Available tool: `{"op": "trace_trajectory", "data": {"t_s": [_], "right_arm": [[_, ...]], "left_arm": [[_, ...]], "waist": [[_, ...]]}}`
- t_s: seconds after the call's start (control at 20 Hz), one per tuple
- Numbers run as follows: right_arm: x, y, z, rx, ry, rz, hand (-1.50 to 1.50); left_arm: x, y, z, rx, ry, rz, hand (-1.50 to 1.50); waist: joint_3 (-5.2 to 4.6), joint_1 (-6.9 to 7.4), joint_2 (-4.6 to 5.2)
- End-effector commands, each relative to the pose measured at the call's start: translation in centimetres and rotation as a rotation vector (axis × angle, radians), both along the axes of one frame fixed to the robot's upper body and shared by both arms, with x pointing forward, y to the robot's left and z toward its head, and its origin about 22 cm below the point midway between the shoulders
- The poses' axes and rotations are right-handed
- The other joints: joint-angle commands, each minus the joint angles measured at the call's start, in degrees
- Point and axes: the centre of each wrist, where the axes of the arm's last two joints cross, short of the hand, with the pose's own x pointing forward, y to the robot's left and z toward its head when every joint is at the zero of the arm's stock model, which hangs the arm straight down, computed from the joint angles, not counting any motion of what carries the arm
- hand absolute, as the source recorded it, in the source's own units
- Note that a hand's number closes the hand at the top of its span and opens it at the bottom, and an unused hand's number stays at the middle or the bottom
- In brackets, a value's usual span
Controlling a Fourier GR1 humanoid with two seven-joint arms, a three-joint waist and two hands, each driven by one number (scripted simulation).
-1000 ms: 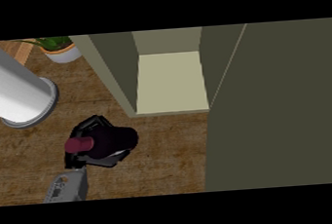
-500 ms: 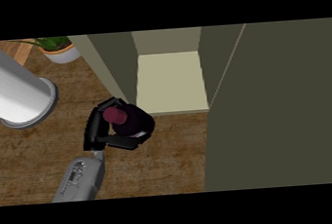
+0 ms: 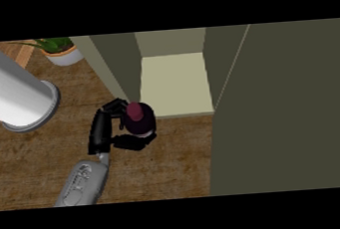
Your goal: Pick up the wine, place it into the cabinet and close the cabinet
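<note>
Since the earlier frames, the hand [image 3: 112, 133] carrying the wine bottle [image 3: 137, 120] has travelled up and to the right across the worktop [image 3: 50, 150], from a spot well short of the cabinet to its threshold. Only one forearm shows, entering from the lower edge at the left of the view; by position it is taken as the robot's left, though no second arm is present for comparison. Its fingers and thumb are curled round the dark bottle, which is held upright so that its maroon top faces the camera; this attitude suits setting it down on its base. The bottle is just beside the front edge of the pale cabinet shelf [image 3: 175, 83], near the shelf's left corner and close to the olive left wall [image 3: 114, 65] of the cabinet, so the hand probably needs to shift right as well as forward to pass clear of that wall. At the right, the open cabinet door [image 3: 283, 108] stands swung out, leaving the opening free for entry; closing it is not yet begun. Further left stand a large white cylinder [image 3: 17, 97] and, at the top, a potted plant [image 3: 61, 51], both well apart from the route.
</note>
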Motion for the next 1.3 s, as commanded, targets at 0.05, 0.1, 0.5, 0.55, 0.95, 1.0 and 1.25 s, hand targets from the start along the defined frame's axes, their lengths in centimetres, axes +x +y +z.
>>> {"op": "trace_trajectory", "data": {"t_s": [0.05,0.1,0.5,0.55,0.95,1.0,1.25], "right_arm": [[-0.7,-0.2,1.5,0.054,-0.018,0.034,-1.5],[-0.7,-0.3,0.9,0.047,-0.026,0.041,-1.5],[-1.4,-0.5,1.0,0.061,-0.026,0.056,-1.5],[-1.6,-0.4,1.7,0.059,-0.042,0.069,-1.5],[-0.6,0.4,0.7,0.06,-0.052,0.1,-1.5],[-0.3,0.1,0.2,0.063,-0.041,0.11,-1.5],[-0.4,0.2,0.3,0.055,-0.042,0.123,-1.5]], "left_arm": [[2.5,-6.2,3.3,-0.037,-0.029,-0.134,1.5],[2.8,-6.5,4.1,-0.049,-0.025,-0.1,1.5],[3.0,-7.2,3.7,0.018,0.019,-0.027,1.5],[2.8,-7.4,3.2,0.06,0.003,-0.016,1.5],[2.8,-6.9,1.5,0.154,0.053,0.058,1.5],[2.8,-7.3,2.0,0.16,0.046,0.064,1.5],[3.0,-5.7,1.6,0.184,0.089,0.107,1.5]], "waist": [[-0.31,-1.86,0.68],[-0.26,-2.0,0.55],[-0.2,-3.51,0.68],[-0.25,-4.04,0.84],[-0.31,-5.61,1.49],[-0.21,-5.49,1.49],[-0.22,-6.41,1.64]]}}
